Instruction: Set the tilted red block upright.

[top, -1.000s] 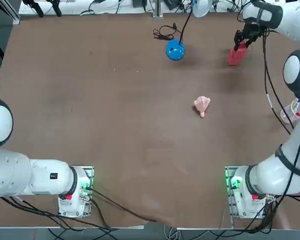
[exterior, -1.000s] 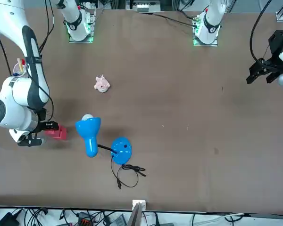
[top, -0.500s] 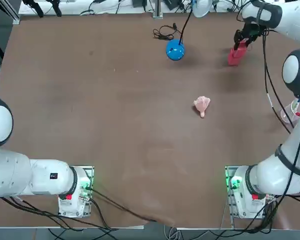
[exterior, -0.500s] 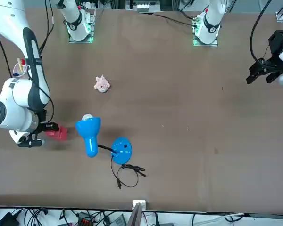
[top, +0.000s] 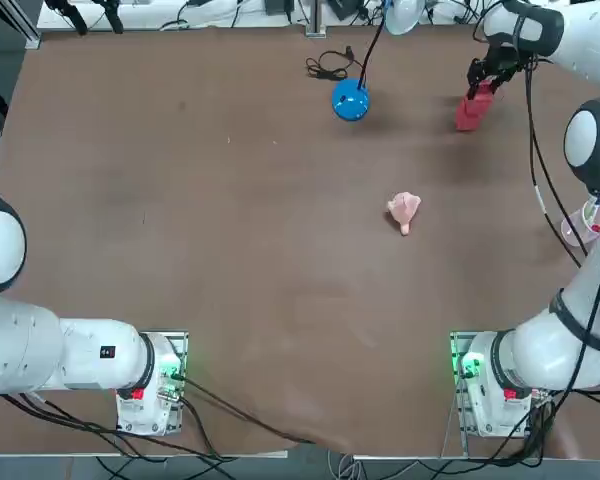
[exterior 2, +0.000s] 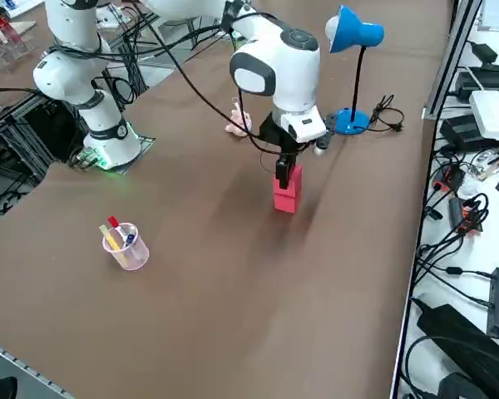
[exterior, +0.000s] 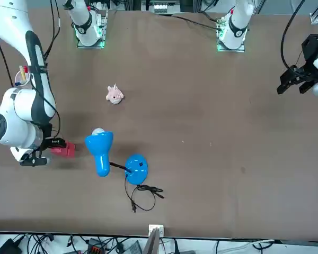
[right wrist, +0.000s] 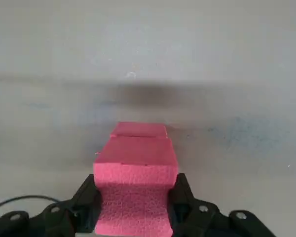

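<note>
White-and-grey right robot arm (top: 585, 145): in the top view, its grey-banded joint sits a touch farther left than in the earliest picture; the shift is very slight.
Black two-finger right gripper (exterior: 56, 151): in the front view, its lower black finger shows slightly nearer that picture's bottom edge than in the earliest one.

From overhead I see my right arm (top: 583, 288) in glossy white, with dark grey rounded joint covers (top: 592, 150) and loose black cables (top: 535, 150) alongside. Its base glows green, with a red patch. My right gripper (right wrist: 134, 207), toward two o'clock, is matte black with silvery screws (right wrist: 241, 216).
</note>
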Motion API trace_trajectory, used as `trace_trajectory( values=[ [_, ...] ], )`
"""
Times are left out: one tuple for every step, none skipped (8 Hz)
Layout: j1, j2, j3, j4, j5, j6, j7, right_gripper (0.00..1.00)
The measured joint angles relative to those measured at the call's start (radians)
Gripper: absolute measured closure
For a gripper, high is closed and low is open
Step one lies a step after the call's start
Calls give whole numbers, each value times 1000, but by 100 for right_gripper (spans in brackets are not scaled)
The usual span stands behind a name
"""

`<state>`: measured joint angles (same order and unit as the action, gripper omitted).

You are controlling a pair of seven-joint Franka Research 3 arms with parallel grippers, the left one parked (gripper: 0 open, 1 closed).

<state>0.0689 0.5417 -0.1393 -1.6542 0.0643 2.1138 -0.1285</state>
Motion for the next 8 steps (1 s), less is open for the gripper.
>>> trace_trajectory(
  values=[
    [1, 0, 1, 0, 0, 0, 0, 31],
    [1, 1, 2, 0, 0, 0, 0, 31],
    [1, 3, 2, 0, 0, 0, -1, 31],
    [1, 5, 2, 0, 0, 0, -2, 31],
    [1, 7, 2, 0, 0, 0, -3, 31],
    [1, 9, 2, 0, 0, 0, -3, 31],
    [1, 11, 2, 1, 0, 1, -3, 31],
    [1, 16, 2, 3, 0, 1, -3, 31]
  ],
)
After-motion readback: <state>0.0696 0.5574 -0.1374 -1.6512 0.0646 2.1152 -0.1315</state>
